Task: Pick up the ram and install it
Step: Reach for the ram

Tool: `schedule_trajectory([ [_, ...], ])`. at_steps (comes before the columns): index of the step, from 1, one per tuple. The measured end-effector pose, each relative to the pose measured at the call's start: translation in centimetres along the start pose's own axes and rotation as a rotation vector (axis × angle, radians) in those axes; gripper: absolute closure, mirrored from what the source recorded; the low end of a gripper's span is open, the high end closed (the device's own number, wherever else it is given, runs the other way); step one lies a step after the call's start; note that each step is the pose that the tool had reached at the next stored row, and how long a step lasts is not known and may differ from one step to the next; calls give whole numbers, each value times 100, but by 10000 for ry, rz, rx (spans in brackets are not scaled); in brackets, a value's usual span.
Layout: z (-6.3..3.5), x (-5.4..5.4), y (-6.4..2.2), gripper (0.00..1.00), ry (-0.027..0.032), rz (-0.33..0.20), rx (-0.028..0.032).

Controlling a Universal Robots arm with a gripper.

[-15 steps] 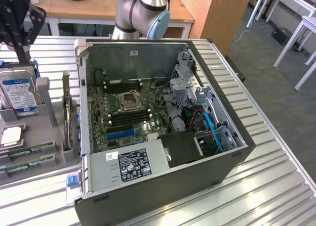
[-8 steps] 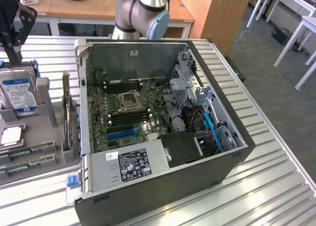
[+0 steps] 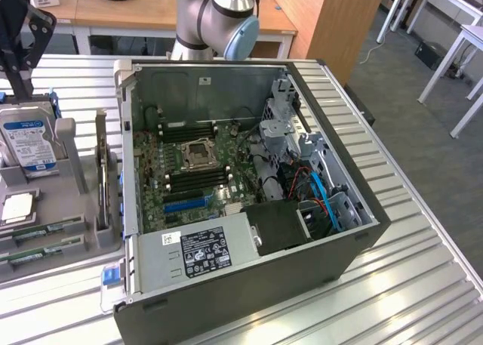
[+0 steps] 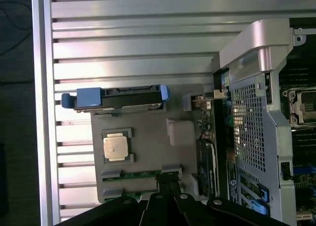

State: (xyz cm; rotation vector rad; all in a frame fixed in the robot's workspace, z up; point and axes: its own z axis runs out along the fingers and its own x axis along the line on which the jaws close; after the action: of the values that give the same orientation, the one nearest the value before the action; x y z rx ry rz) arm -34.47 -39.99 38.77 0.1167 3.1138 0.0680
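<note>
The black claw is hanging fully closed, gripping nothing. The long green ram stick is lying just beneath its tips in the grey plastic tray. Descending closed, it is risking jabbing and cracking the board.

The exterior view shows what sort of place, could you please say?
Likely a robotics lab or workshop: an open dark computer case lies on a ribbed metal table, with wooden desks behind.
</note>
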Motion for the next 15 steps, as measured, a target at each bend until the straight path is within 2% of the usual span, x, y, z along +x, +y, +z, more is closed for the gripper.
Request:
schedule_trajectory([
  [15, -14, -27, -345, 89, -1, -1, 1],
])
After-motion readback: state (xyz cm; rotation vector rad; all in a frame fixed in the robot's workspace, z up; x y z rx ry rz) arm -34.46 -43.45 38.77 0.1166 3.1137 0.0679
